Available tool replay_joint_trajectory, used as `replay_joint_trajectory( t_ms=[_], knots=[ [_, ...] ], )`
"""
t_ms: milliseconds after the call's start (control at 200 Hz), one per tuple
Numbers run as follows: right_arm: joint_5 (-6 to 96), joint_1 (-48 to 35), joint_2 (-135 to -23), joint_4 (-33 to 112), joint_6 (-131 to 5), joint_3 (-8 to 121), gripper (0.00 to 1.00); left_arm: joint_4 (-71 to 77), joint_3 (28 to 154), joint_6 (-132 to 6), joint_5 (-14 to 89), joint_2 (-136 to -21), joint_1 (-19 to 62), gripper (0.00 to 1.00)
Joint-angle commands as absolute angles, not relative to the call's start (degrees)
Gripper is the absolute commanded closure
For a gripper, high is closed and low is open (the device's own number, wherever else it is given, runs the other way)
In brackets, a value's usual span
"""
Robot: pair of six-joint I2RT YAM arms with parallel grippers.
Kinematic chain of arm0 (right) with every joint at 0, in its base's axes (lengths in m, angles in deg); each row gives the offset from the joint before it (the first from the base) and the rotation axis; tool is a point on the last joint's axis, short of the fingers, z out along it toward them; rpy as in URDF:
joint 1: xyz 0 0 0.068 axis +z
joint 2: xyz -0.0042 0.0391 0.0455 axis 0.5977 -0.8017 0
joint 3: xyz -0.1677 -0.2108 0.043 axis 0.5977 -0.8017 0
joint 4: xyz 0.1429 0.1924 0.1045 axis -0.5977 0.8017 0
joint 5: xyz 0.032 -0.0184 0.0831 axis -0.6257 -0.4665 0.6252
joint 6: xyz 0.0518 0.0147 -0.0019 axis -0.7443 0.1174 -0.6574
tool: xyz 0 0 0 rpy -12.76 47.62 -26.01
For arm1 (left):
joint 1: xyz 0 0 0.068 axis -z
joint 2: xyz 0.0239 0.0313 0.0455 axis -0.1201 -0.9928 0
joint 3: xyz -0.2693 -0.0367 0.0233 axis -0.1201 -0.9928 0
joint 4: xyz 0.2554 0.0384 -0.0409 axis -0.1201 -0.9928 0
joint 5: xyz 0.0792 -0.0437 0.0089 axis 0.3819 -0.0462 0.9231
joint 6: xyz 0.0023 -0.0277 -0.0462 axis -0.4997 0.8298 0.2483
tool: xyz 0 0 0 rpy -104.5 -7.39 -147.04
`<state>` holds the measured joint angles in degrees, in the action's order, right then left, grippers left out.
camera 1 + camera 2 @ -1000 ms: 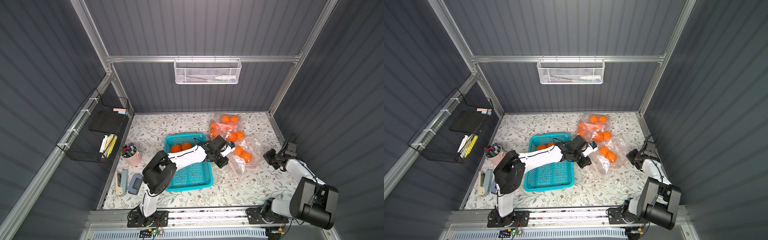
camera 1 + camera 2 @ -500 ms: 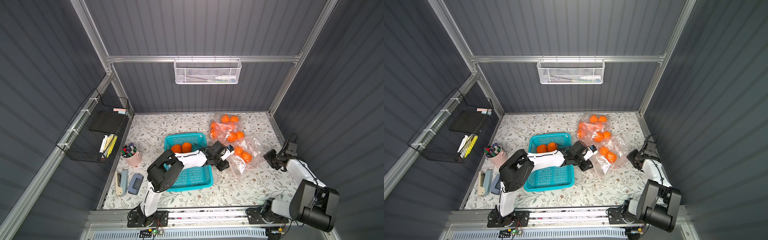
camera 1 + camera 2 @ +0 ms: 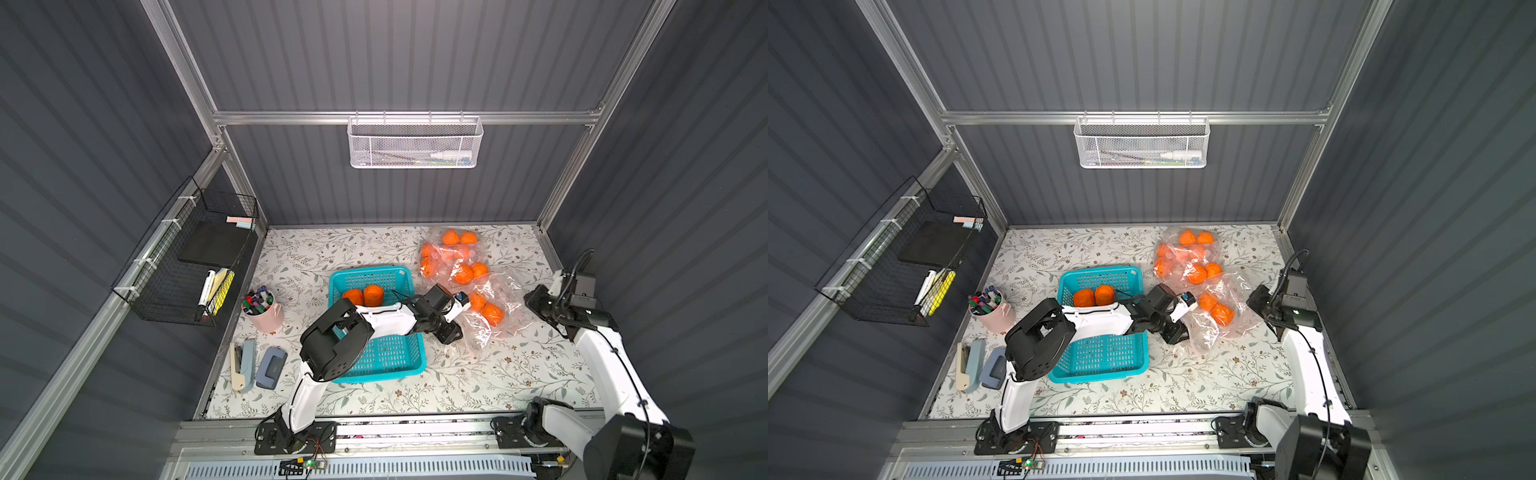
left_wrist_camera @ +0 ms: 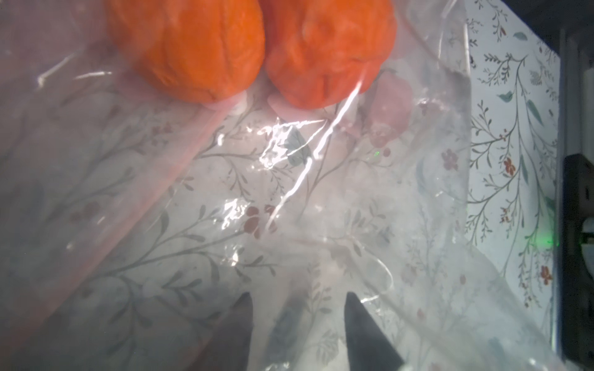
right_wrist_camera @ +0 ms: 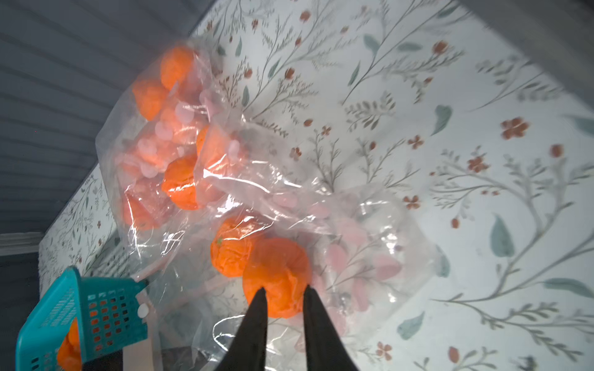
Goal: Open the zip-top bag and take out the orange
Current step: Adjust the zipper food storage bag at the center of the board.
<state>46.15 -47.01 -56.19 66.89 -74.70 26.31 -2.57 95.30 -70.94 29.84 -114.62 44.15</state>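
While I am watching both top views, the zip-top bag is lying on the floral table just right of frame centre. It is holding two fruits that are touching each other, and the orange is the lower of the pair.

I am seeing the left arm reaching across the teal basket, with the left gripper sitting at the bag's lower left edge. In the left wrist view its fingers are standing spread. Clear film is lying over them, and I cannot tell whether any of it is caught between them. Both fruits are filling the upper part of that frame.

At the right edge of a top view, the right gripper is rising just beside the bag; I cannot tell whether it is touching. In the right wrist view the right gripper's fingers are standing slightly parted, with nothing I can make out between them, and the orange is showing beyond their tips.

A pile of other bagged fruit is resting above the bag in frame. Two loose oranges are sitting in the basket's upper end.
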Motion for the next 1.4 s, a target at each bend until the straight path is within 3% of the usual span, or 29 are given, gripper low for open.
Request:
replay_joint_trajectory(
  t_ms=[0, 175, 380, 710, 900, 1056, 1396],
  knots=[
    [47.78, -44.01, -62.44, 67.67, -74.74, 27.49, 0.79, -2.33, 96.08, -70.60, 29.35, -115.75, 44.08, 0.42],
    [47.93, -42.60, -71.86, 62.46, -76.35, 26.15, 0.84, -1.62, 96.85, -70.92, 29.00, -116.04, 44.09, 0.37],
    [53.46, -39.53, -81.05, 62.50, -72.29, 28.09, 0.84, -0.78, 97.66, -72.02, 28.65, -116.66, 44.12, 0.23],
    [56.37, -35.52, -85.00, 64.33, -68.62, 31.42, 0.82, 0.60, 99.08, -73.07, 31.25, -117.82, 44.10, 0.14],
    [54.58, -35.63, -81.52, 63.58, -70.00, 31.50, 0.82, 1.52, 98.31, -74.04, 30.95, -117.39, 44.08, 0.14],
    [58.88, -35.54, -81.52, 62.04, -71.55, 31.54, 0.83, 3.15, 96.91, -74.48, 29.78, -116.76, 44.14, 0.15],
    [63.90, -34.04, -88.47, 63.64, -69.40, 32.12, 0.92, 4.07, 97.33, -76.19, 30.78, -118.16, 44.08, 0.13]
  ],
)
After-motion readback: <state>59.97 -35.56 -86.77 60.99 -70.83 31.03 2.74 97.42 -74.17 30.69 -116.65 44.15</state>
